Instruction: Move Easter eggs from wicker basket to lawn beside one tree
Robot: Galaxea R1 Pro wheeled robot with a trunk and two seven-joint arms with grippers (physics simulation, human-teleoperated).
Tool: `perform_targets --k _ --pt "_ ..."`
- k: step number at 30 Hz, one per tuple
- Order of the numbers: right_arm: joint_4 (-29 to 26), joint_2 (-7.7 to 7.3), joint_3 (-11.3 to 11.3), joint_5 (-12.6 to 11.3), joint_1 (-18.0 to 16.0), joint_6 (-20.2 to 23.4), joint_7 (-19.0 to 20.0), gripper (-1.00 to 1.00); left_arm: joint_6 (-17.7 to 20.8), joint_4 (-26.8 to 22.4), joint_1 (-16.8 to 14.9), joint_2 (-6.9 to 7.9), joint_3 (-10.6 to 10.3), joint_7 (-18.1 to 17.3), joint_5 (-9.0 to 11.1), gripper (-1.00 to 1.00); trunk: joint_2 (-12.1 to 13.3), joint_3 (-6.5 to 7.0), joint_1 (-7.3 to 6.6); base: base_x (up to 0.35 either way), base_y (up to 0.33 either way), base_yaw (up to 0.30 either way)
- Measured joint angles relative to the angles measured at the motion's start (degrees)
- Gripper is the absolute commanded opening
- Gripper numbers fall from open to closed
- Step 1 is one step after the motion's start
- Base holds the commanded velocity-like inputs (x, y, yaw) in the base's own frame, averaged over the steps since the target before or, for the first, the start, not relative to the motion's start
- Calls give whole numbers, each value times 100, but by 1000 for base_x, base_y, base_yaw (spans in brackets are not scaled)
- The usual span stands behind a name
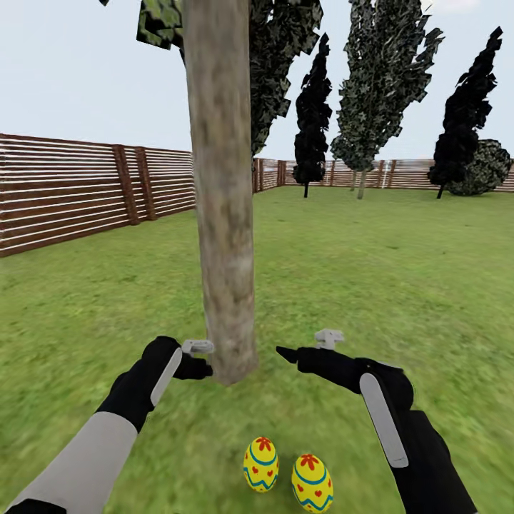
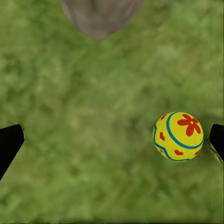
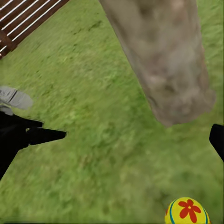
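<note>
Head view: two Easter eggs (image 1: 260, 465) (image 1: 312, 482) lie on the lawn (image 1: 385, 271) near the tree (image 1: 223, 214) base. Left gripper (image 1: 203, 360) and right gripper (image 1: 288, 353) flank the trunk. Left wrist view: fingers apart, empty, over one egg. Right wrist view: fingers apart, probably empty.

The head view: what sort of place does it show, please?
A fenced garden, outdoors. Mottled green lawn covers the ground, a brown slat fence borders it, and a thick bare tree trunk rises in front, with dark narrow trees behind.
</note>
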Motion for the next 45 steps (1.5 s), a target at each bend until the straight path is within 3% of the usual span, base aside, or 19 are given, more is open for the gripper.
perform_targets --k 14,24,45 --pt "-2 16 7 -4 0 0 -8 100 0 18 0 6 1 -2 1 100 562 251 -308 0 0 287" --pt "5 177 27 42 0 0 -42 100 0 19 0 6 2 -2 1 100 963 431 -527 0 0 287" --pt "11 197 47 57 0 0 -45 100 0 14 0 14 2 -6 13 100 1805 808 -989 0 0 287"
